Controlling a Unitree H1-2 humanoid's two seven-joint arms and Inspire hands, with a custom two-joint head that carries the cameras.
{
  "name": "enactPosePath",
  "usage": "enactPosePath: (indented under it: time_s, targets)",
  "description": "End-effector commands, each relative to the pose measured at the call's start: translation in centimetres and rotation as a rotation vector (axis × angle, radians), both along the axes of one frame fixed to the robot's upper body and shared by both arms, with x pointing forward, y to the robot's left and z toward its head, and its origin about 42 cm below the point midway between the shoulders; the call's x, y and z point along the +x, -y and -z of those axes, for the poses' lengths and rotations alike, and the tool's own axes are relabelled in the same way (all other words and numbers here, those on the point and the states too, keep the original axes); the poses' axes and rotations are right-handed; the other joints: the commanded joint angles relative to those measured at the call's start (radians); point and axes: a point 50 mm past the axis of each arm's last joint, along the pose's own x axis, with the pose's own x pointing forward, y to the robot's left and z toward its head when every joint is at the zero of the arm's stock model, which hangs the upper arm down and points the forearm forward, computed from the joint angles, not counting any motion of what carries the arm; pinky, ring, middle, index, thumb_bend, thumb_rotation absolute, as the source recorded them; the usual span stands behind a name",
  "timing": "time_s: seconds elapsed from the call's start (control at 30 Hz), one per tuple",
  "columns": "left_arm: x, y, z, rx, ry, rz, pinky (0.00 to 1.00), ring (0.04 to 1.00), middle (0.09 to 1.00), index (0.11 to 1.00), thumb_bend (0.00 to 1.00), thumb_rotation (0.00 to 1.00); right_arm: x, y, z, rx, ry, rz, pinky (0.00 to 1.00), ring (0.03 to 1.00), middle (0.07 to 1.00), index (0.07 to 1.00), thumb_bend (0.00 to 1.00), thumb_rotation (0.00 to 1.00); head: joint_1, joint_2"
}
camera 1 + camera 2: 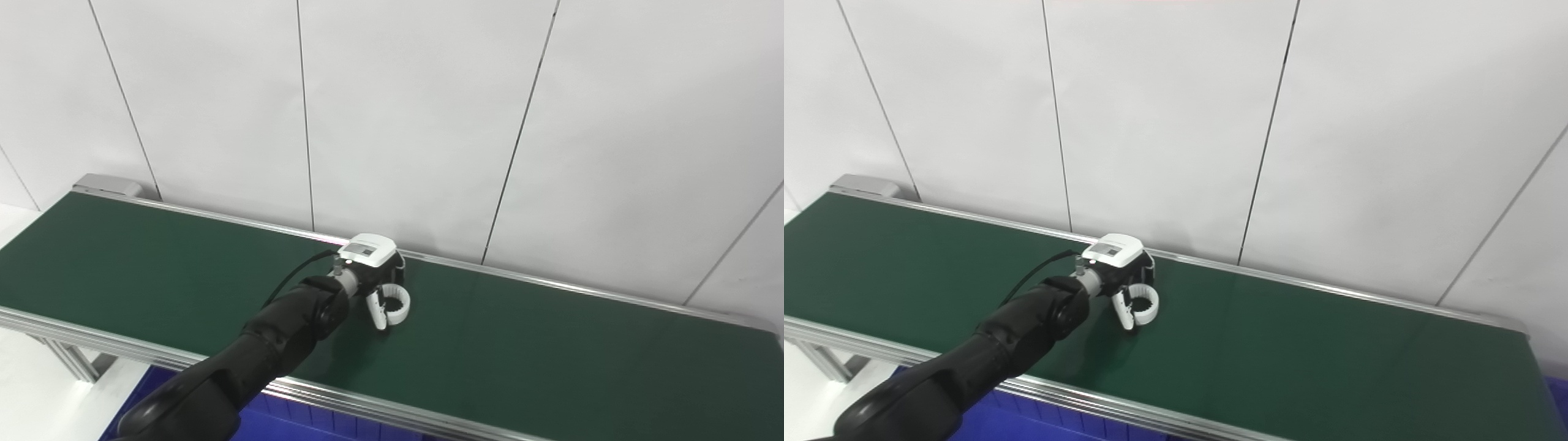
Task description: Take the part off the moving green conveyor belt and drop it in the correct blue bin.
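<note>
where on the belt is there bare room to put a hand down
Bare belt runs right of the white ring part to the far end, and left of the left hand too. It is crowded only around the hand and ring.

One hand (375,269), one white ring part (397,305), one conveyor belt (551,343).

Bright, even light; soft shadows, perhaps slight blur at edges

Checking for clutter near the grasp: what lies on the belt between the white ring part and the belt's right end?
Nothing: right of the white ring part, the green belt is bare, in both eye views.
</note>
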Motion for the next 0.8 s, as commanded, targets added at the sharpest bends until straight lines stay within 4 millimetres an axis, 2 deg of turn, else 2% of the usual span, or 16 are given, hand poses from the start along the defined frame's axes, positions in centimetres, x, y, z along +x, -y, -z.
enactPosePath:
  time_s: [0.0,0.1,0.17,0.23,0.3,0.33,0.37,0.4,0.43,0.57,0.6,0.73,0.77]
  targets:
    - [-0.8,0.0,1.3,0.106,-0.116,0.017,0.36,0.383,0.473,0.491,0.52,0.0,0.4,-0.5,-1.3,0.028,0.038,0.009,0.86,0.909,0.999,1.0,0.81,0.92,0.002,0.003]
    - [-0.5,0.8,-0.7,0.111,-0.076,0.054,0.33,0.377,0.478,0.489,0.52,0.0,0.4,-0.5,-1.3,0.027,0.038,0.007,0.86,0.911,0.999,1.0,0.8,0.92,0.002,0.003]
    - [-0.4,1.2,-2.1,0.094,-0.051,0.077,0.49,0.482,0.457,0.498,0.52,0.0,0.4,-0.5,-1.3,0.025,0.036,0.007,0.86,0.908,0.998,1.0,0.8,0.92,0.004,0.011]
    - [-0.6,1.7,-3.6,0.084,-0.027,0.1,0.53,0.508,0.464,0.497,0.52,0.0,0.5,-0.4,-1.4,0.026,0.036,0.006,0.86,0.907,0.998,1.0,0.8,0.92,0.005,0.018]
    - [-0.9,2.1,-5.3,0.071,0.005,0.123,0.63,0.577,0.505,0.482,0.52,0.0,0.6,-0.4,-1.5,0.026,0.035,0.004,0.86,0.91,0.999,1.0,0.8,0.92,0.007,0.03]
    - [-1.0,2.2,-6.0,0.065,0.022,0.133,0.53,0.507,0.465,0.492,0.52,0.0,0.6,-0.4,-1.5,0.026,0.034,0.003,0.86,0.91,1.0,1.0,0.81,0.92,0.007,0.03]
    - [-1.2,2.3,-6.8,0.058,0.034,0.143,0.48,0.471,0.444,0.497,0.52,0.0,0.7,-0.4,-1.7,0.026,0.033,0.002,0.86,0.91,1.0,1.0,0.81,0.92,0.011,0.048]
    - [-1.4,2.3,-7.3,0.053,0.041,0.149,0.45,0.441,0.428,0.502,0.52,0.0,0.7,-0.4,-1.8,0.026,0.033,0.003,0.86,0.909,1.0,1.0,0.81,0.92,0.011,0.048]
    - [-1.6,2.3,-8.5,0.055,0.06,0.165,0.42,0.424,0.446,0.497,0.52,0.0,0.8,-0.4,-1.9,0.029,0.033,0.001,0.86,0.91,1.0,1.0,0.81,0.93,0.025,0.078]
    - [-3.1,1.8,-13.3,0.048,0.155,0.23,0.33,0.355,0.47,0.489,0.53,0.0,1.3,-0.2,-2.7,0.042,0.041,-0.009,0.87,0.916,1.0,1.0,0.8,0.93,0.056,0.131]
    - [-3.5,1.6,-14.3,0.042,0.171,0.237,0.37,0.38,0.475,0.488,0.53,0.0,1.4,-0.1,-3.0,0.045,0.043,-0.012,0.87,0.918,1.0,1.0,0.79,0.93,0.074,0.154]
    - [-5.8,0.4,-16.6,0.003,0.22,0.236,0.41,0.404,0.477,0.488,0.53,0.0,1.7,0.6,-3.2,0.055,0.045,-0.015,0.85,0.91,0.999,1.0,0.77,0.92,0.099,0.176]
    - [-6.5,-0.1,-16.7,-0.009,0.236,0.235,0.38,0.371,0.475,0.488,0.53,0.0,1.8,0.9,-3.2,0.052,0.047,-0.012,0.84,0.901,0.993,1.0,0.77,0.92,0.112,0.185]
